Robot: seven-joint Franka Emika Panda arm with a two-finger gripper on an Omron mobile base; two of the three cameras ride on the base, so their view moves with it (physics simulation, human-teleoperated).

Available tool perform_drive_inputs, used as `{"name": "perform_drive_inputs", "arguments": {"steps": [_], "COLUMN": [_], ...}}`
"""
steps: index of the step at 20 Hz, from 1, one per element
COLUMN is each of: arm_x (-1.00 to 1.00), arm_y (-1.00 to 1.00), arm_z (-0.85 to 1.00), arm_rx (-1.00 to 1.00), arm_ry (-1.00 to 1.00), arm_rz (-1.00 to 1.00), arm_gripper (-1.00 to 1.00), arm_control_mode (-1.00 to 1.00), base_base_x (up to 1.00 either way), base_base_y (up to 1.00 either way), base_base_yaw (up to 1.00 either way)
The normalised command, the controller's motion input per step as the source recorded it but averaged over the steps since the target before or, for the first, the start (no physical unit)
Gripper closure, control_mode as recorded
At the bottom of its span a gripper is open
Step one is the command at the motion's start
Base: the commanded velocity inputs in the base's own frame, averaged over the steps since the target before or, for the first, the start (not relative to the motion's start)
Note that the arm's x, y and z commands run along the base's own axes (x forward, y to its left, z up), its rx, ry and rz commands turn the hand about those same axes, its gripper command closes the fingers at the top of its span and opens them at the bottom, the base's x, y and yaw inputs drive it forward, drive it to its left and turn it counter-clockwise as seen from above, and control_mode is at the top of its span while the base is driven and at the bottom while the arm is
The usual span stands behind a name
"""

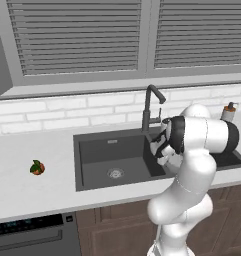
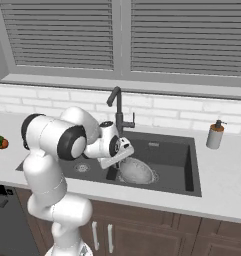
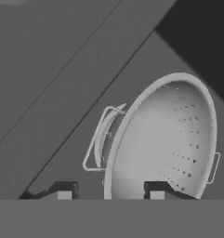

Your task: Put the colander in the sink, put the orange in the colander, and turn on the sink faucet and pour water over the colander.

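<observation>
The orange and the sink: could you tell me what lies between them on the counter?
Nothing: in the left base view the counter between the orange and the sink is bare.

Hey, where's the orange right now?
The orange sits on the white counter left of the sink, well away from the colander in the right basin.

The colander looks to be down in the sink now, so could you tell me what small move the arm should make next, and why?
Probably lift the gripper straight up, clear of the colander. The colander rests in the right basin of the sink, the fingertips straddle its rim with gaps showing, and the orange waits on the counter to the left.
</observation>
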Motion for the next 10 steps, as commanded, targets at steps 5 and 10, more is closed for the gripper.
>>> {"name": "perform_drive_inputs", "arguments": {"steps": [5,10], "arm_x": [-0.09,-0.42], "arm_y": [0.16,0.3], "arm_z": [0.49,1.0], "arm_rx": [0.0,-0.01], "arm_ry": [-0.07,-0.19], "arm_rz": [-0.01,-0.03], "arm_gripper": [-1.0,-1.0], "arm_control_mode": [-1.0,-1.0], "base_base_x": [0.0,0.0], "base_base_y": [0.0,0.0], "base_base_yaw": [0.0,0.0]}}
